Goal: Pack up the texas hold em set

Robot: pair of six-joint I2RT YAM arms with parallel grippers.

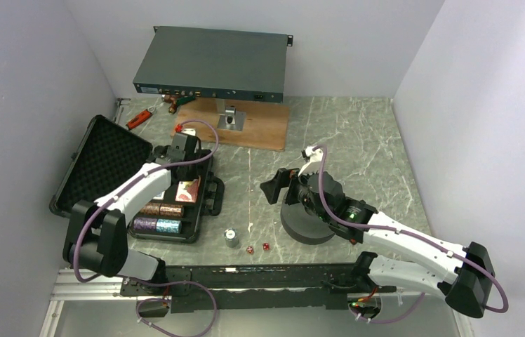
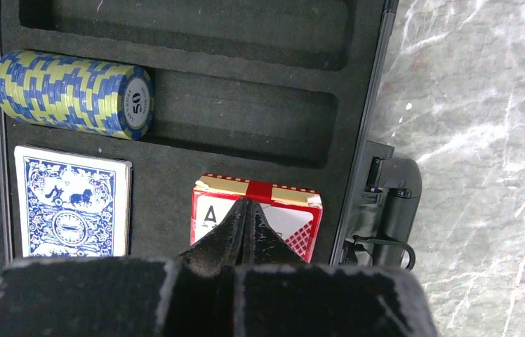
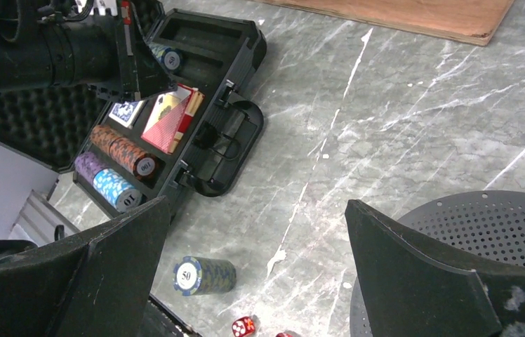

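Briefcase (image 2: pixel 365 119) on worktop (image 3: pixel 421 126) is partly packed: packed chip stacks (image 3: pixel 123 158) seated, left pincer (image 2: pixel 246 210) closed empty over red deck (image 2: pixel 284 221), right pincer (image 3: pixel 256 203) held open, loose chip stack (image 3: pixel 203 274) and dice (image 3: pixel 243 326) left outside.

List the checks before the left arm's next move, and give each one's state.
1. left gripper shut with nothing in it: ok.
2. red deck flat in its slot: not ok, looks tilted in the right wrist view.
3. blue deck lying in the case: ok.
4. right gripper open and free: ok.
5. chip stack and dice packed: not ok, both on the table.
6. left gripper touching the red deck: cannot tell.
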